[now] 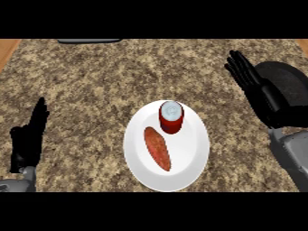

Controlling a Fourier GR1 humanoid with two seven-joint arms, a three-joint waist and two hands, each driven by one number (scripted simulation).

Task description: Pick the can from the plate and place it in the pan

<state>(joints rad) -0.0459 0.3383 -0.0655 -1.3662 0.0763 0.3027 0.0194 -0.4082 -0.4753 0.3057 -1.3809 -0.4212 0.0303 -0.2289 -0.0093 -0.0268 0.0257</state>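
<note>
Can (171, 118) upright at far edge of plate (191, 155), beside reddish food (157, 149). Right hand (255, 88) released, fingers straight, over pan (296, 85). Best approach from the right: wrap can's side, lift straight. Left hand (30, 140) relaxed.

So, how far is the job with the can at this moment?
Nothing looks done yet: the can stands upright on the plate, beside a long reddish piece of food. Nothing is in hand: the right hand is open by the pan, and the left hand rests open at the lower left. What is left: grasp the can, carry it to the pan, set it inside.
</note>
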